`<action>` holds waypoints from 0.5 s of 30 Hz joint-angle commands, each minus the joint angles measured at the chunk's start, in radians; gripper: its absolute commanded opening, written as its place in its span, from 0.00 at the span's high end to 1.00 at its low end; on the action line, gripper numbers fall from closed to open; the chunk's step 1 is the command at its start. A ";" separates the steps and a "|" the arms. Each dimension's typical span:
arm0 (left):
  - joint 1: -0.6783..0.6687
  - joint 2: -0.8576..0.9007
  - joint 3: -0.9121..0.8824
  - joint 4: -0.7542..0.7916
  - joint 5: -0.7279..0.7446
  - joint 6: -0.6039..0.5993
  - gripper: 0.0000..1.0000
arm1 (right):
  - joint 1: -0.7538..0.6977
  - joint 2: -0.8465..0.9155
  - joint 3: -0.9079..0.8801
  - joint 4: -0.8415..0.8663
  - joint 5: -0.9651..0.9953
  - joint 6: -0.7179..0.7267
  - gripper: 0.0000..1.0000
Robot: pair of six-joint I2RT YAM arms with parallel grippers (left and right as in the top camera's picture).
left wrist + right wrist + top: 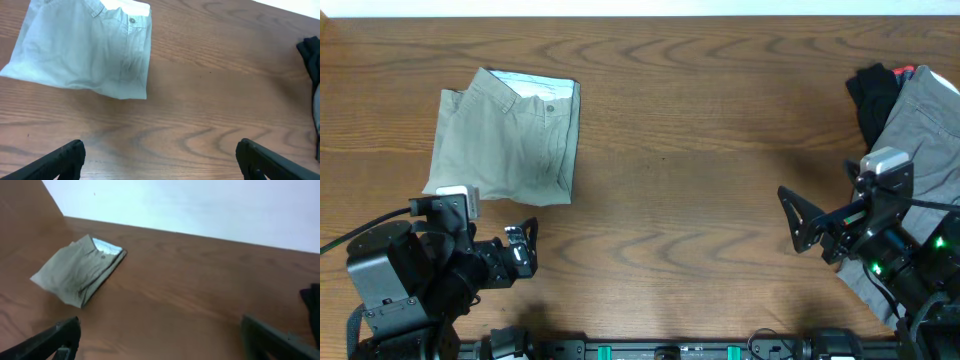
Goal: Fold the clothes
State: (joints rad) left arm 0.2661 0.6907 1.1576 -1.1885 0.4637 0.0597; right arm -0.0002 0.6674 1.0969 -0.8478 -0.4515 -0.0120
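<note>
The pale khaki-green shorts (505,137) lie folded in half on the table at the left, waistband and button at the far edge. They also show in the left wrist view (85,47) and the right wrist view (77,269). My left gripper (525,250) is open and empty, near the front edge, a little in front of the shorts. My right gripper (800,222) is open and empty at the right, far from the shorts. In both wrist views the jaws stand wide apart over bare wood, the left gripper (160,157) and the right gripper (165,337).
A grey garment (920,130) and a small black cloth (875,95) lie at the table's right edge, partly under my right arm. The black cloth shows at the right edge of the left wrist view (312,55). Bare wooden table (690,150) spans the middle.
</note>
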 commanded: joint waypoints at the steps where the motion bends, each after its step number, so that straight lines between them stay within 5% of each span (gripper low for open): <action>1: -0.004 0.000 0.006 0.000 -0.002 -0.016 0.02 | 0.010 -0.001 0.001 -0.027 0.006 -0.012 0.01; 15: -0.004 0.000 0.006 0.000 -0.002 -0.016 0.02 | 0.033 -0.193 -0.040 -0.117 0.114 -0.038 0.01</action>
State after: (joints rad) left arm 0.2661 0.6907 1.1576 -1.1881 0.4633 0.0513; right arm 0.0246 0.5278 1.0870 -0.9890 -0.4091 -0.0196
